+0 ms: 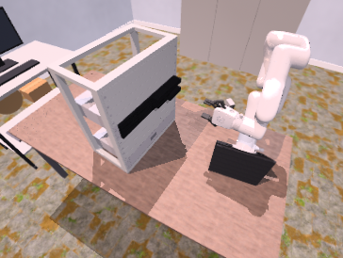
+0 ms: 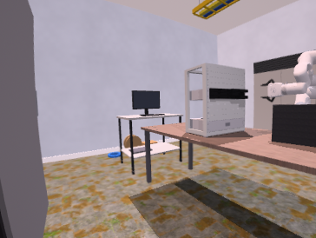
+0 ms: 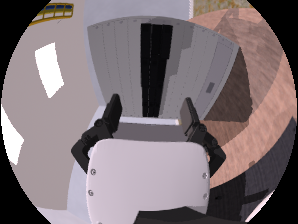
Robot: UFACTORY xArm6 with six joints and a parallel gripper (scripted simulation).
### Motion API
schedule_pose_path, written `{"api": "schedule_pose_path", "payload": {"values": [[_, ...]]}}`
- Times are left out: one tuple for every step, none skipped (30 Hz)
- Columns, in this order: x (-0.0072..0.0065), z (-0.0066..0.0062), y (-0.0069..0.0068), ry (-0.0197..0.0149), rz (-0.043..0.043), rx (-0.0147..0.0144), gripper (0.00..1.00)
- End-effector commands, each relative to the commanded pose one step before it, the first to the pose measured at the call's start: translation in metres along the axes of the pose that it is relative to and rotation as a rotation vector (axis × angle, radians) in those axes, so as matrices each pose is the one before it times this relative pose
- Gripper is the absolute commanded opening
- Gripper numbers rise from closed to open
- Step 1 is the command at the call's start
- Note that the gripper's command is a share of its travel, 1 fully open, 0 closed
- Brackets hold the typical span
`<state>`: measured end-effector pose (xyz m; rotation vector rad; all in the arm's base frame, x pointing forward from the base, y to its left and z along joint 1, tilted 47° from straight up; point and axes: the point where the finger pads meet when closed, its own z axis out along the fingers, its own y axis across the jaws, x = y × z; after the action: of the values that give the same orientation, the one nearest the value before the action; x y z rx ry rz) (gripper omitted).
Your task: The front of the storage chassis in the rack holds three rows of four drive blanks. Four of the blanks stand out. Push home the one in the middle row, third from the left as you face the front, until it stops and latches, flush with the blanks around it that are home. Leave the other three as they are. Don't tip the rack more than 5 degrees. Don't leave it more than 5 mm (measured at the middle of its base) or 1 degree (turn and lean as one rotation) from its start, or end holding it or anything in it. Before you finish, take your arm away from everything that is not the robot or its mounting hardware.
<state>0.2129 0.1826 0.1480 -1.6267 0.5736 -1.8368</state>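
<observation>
The white rack [image 1: 120, 96] stands on the wooden table. Its front face holds a black band of drive blanks [image 1: 151, 106], and some stand out near the band's right end. The single blanks are too small to tell apart. The band also shows in the side view [image 2: 227, 93] and in the wrist view [image 3: 154, 72]. My gripper [image 1: 210, 109] is open and empty. It hangs in the air to the right of the rack front, well apart from it, with the fingers pointing at the blanks. It also shows in the side view [image 2: 266, 91] and in the wrist view [image 3: 152, 117].
A black box [image 1: 240, 162] sits at the foot of the white arm [image 1: 270, 89] on the table's right side. A white desk [image 1: 24, 66] with a monitor and keyboard stands behind the rack at the left.
</observation>
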Motion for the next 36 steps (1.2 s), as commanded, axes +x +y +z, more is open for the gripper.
{"api": "schedule_pose_path", "payload": {"values": [[-0.00143,0.00233,-0.00071,-0.00003,0.00243,-0.00027,1.0],[-0.00047,0.00126,0.00006,-0.00007,-0.00002,-0.00007,1.0],[-0.00059,0.00154,0.00005,-0.00002,-0.00001,-0.00002,1.0],[-0.0007,0.00184,0.00007,0.0,0.0,0.0,1.0],[-0.00081,0.00214,0.00009,-0.00001,0.0,-0.00001,1.0],[-0.00093,0.00244,0.00009,0.00001,0.0,0.00001,1.0],[0.0,0.0,0.0,0.0,0.0,0.0,1.0],[0.0,0.0,0.0,0.0,0.0,0.0,1.0],[-0.00104,0.00275,0.00011,0.0,0.0,0.0,1.0],[-0.00115,0.00305,0.00012,0.0,0.0,0.0,1.0],[-0.00127,0.00334,0.00012,0.0,0.0,0.0,1.0],[-0.00138,0.00363,0.00014,0.0,0.0,0.0,1.0],[-0.00148,0.0039,0.00015,0.0,0.0,0.0,1.0],[-0.00158,0.00416,0.00016,0.0,0.0,0.0,1.0],[-0.00167,0.00441,0.00017,0.0,0.0,0.0,1.0],[-0.00176,0.00465,0.00018,0.0,0.0,0.0,1.0],[-0.00185,0.00487,0.00019,0.0,0.0,0.0,1.0],[-0.00192,0.00506,0.00019,0.0,0.0,0.0,1.0],[-0.00199,0.00523,0.0002,0.0,0.0,0.0,1.0],[-0.00204,0.00537,0.00021,0.0,0.0,0.0,1.0],[-0.00208,0.00549,0.00022,0.0,0.0,0.0,1.0],[-0.00212,0.00558,0.00021,0.0,0.0,0.0,1.0],[-0.00215,0.00564,0.00021,0.0,0.0,0.0,1.0],[0.0,0.0,0.0,0.0,0.0,0.0,1.0],[0.0,0.0,0.0,0.0,0.0,0.0,1.0],[-0.00215,0.00567,0.00022,0.0,0.0,0.0,1.0],[-0.00214,0.00566,0.00022,0.0,0.0,0.0,1.0],[-0.00213,0.00562,0.00022,0.0,0.0,0.0,1.0],[-0.00211,0.00554,0.00021,-0.00001,0.0,-0.00001,1.0],[-0.00206,0.00542,0.00021,0.0,0.0,0.0,1.0],[-0.00199,0.00525,0.0002,0.0,0.0,0.0,1.0],[-0.00191,0.00504,0.00019,0.0,0.0,0.0,1.0],[-0.00182,0.00479,0.00018,0.0,0.0,0.0,1.0],[-0.00171,0.0045,0.00017,0.0,0.0,0.0,1.0],[-0.00158,0.00417,0.00016,0.0,0.0,0.0,1.0],[-0.00144,0.0038,0.00014,0.0,0.0,0.0,1.0]]}}
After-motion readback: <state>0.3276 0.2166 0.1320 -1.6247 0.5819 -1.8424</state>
